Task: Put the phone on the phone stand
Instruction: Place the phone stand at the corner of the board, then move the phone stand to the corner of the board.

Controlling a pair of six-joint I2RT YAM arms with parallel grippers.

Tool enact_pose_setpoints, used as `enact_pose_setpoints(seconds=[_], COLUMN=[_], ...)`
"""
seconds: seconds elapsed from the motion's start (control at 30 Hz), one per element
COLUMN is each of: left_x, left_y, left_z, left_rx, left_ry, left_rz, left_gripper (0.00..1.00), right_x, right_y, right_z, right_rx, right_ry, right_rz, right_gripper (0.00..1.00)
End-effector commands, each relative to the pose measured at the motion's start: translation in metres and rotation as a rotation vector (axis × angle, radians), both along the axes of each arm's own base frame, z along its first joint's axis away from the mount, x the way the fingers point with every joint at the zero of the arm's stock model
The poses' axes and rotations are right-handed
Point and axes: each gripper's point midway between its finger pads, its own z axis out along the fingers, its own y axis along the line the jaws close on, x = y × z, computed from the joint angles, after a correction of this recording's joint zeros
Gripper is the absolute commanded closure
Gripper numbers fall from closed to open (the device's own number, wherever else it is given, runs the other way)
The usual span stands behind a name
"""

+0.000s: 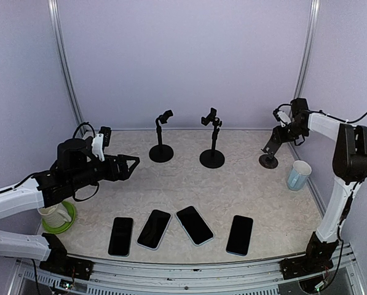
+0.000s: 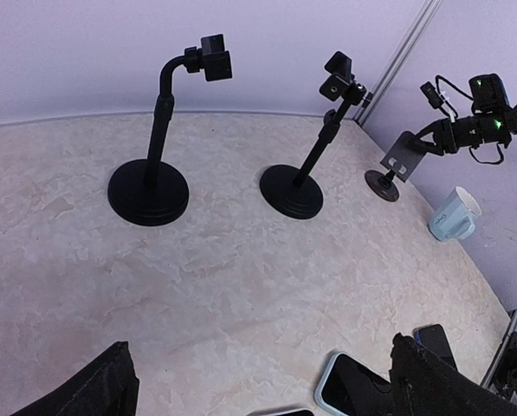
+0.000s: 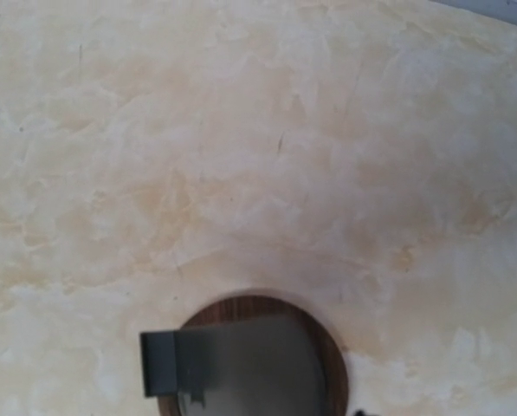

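Note:
Several dark phones lie flat in a row near the front edge, among them one (image 1: 120, 236) at the left, one (image 1: 194, 225) in the middle and one (image 1: 240, 235) at the right. A small phone stand (image 1: 271, 147) with a grey plate (image 3: 249, 364) on a round wooden base (image 3: 332, 347) stands at the far right. My right gripper (image 1: 286, 123) hovers at the top of that plate, its fingers outside the right wrist view. Over the left side my left gripper (image 1: 134, 166) is open and holds nothing. A phone (image 2: 358, 386) lies by its right finger.
Two black gooseneck stands (image 1: 161, 138) (image 1: 212, 144) with clamps stand at the back middle. A blue-and-white mug (image 1: 299, 175) sits near the right wall. A cream cup on a green saucer (image 1: 55, 215) sits at the left under my left arm.

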Motion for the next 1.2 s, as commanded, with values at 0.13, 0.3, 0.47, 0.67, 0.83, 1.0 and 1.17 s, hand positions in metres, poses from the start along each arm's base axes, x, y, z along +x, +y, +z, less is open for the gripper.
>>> enact_pose_setpoints(seconds=[0.13, 0.3, 0.47, 0.67, 0.83, 1.0, 1.17], left_x=[-0.001, -0.003, -0.005, -0.007, -0.009, -0.013, -0.015], left_y=[-0.005, -0.003, -0.001, 0.002, 0.003, 0.005, 0.008], left_z=[0.009, 0.007, 0.009, 0.010, 0.007, 0.002, 0.000], left_rx=[-0.019, -0.018, -0.020, -0.030, -0.041, -0.046, -0.052], left_ry=[-0.029, -0.026, -0.032, -0.033, -0.027, -0.022, -0.021], left_rz=[-0.021, -0.018, -0.016, -0.012, -0.010, -0.008, -0.005], left_gripper=[0.01, 0.01, 0.01, 0.01, 0.01, 0.01, 0.01], right_x=[0.008, 0.011, 0.013, 0.008, -0.007, -0.026, -0.041], right_y=[0.010, 0.011, 0.011, 0.013, 0.012, 0.024, 0.034], right_z=[-0.008, -0.006, 0.006, 0.036, 0.036, 0.024, 0.015], right_rx=[-0.045, -0.057, -0.078, -0.017, 0.055, 0.070, 0.046], right_ry=[0.031, 0.026, 0.002, -0.051, -0.049, -0.024, -0.014], right_rz=[0.020, 0.015, -0.010, -0.098, -0.229, -0.276, -0.322], right_gripper=[0.44, 0.41, 0.35, 0.22, 0.12, 0.09, 0.08])
